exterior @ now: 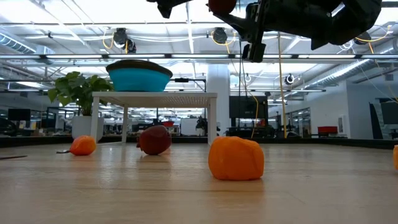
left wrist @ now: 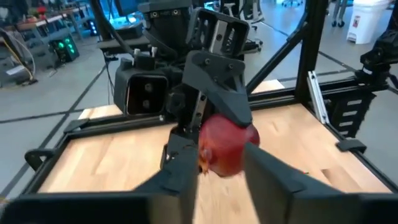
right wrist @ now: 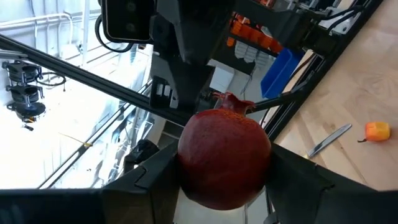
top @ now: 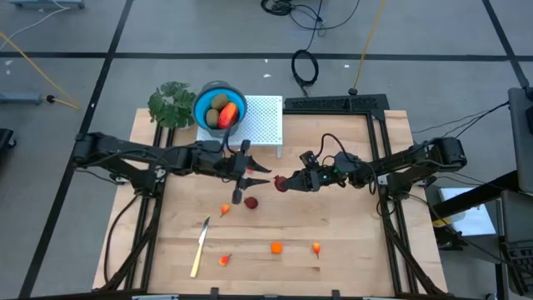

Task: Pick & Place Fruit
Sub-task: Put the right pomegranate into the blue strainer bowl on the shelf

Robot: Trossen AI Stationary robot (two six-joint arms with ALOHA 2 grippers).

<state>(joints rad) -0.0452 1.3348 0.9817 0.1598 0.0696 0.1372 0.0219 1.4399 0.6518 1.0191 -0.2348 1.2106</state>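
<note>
Both arms are reaching in level over the table's middle. The right gripper [top: 283, 183] is clamping a dark red fruit [right wrist: 225, 160] above the boards. The left gripper [top: 252, 176], just beside it, is standing partly spread, holding nothing.

Light was even and bright from the ceiling strip lights [exterior: 186, 28], which blew out to glare in the low view. Shadows on the desk [top: 350, 233] stayed soft. In the left wrist view the fingers [left wrist: 180, 168] and pomegranate [left wrist: 227, 144] were blurred; the room behind looked sharper.
</note>
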